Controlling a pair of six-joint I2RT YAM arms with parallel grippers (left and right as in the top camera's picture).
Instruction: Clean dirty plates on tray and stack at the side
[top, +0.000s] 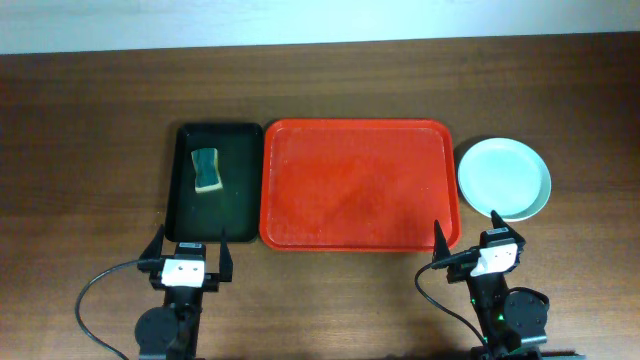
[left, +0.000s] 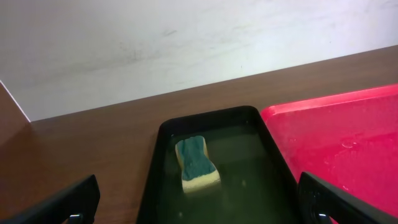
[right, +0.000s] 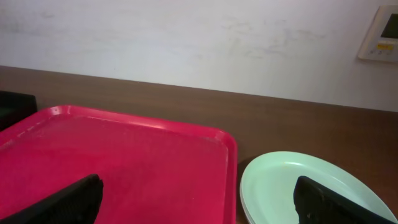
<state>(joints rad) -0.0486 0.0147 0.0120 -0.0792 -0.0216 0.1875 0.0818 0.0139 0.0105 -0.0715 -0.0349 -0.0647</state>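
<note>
- The plates (top: 504, 178) aren't on the red tray (top: 360, 185). They sit in a pile on the table (top: 80, 150) just to its right, with the pale mint green one on top.
- From the right wrist view there's another rim showing under the mint one, but I can't tell how many are in the pile.
- The red tray lies mid-table with its long side running left to right, right up against the black tray (top: 238, 195) on its left.
- A sponge (top: 207, 170) lies in the black tray, dark green on top and yellow underneath, toward the far left part.
- The left gripper (top: 192, 240) has its fingers spread wide with nothing between them, at the near edge of the black tray.
- The right gripper (top: 467, 225) is the same, wide apart and holding nothing. It's at the red tray's near right corner, one finger by the tray and the other by the plates.
</note>
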